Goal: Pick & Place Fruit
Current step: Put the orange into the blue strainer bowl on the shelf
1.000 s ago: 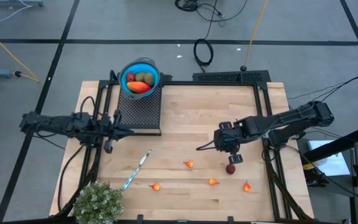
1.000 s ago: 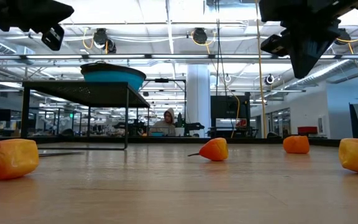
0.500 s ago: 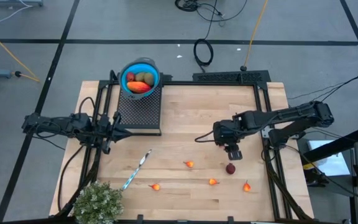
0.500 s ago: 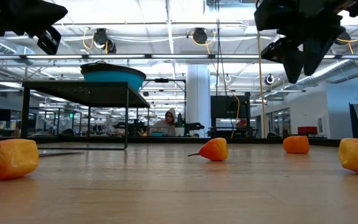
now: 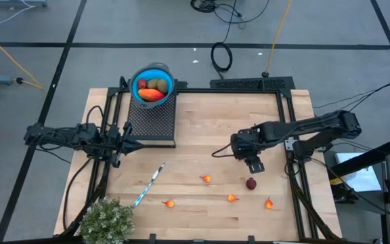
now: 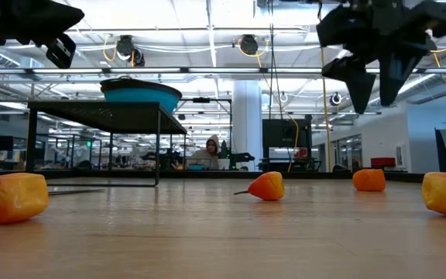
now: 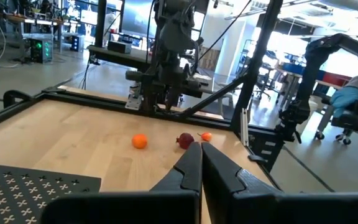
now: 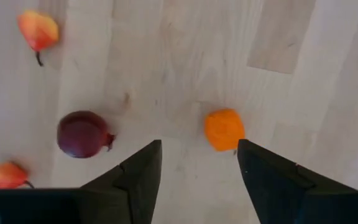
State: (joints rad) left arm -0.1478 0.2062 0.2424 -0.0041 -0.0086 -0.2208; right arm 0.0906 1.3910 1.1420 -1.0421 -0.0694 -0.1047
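right gripper [image 5: 254,165]: jaws spread apart, grasping nothing, hanging above the table [image 5: 208,129] just up from the dark red ball [image 5: 250,183]; in the right wrist view the ball [image 8: 83,134] lies bare on the wood beside the fingers [image 8: 135,180], and a small orange fruit [image 8: 224,129] sits between them.
left gripper [image 5: 131,144]: jaws clenched, empty, waiting beside the black perforated stand [image 5: 152,120], well apart from the dark red ball.
blue bowl [image 5: 153,83]: on the far end of the stand, well apart from the dark red ball, holding a long red-orange piece [image 5: 152,95] and olive-brown ovals [image 5: 157,85].
loose fruit: four small orange bits on the table near the dark red ball, one [image 5: 206,179] to its left, one [image 5: 232,198] and one [image 5: 269,202] just beside it toward the near edge, one [image 5: 170,202] farther left.
blue-handled knife [image 5: 149,184]: flat on the table, left of the orange bits.
green plant [image 5: 106,221]: at the near left corner, well apart from the dark red ball.
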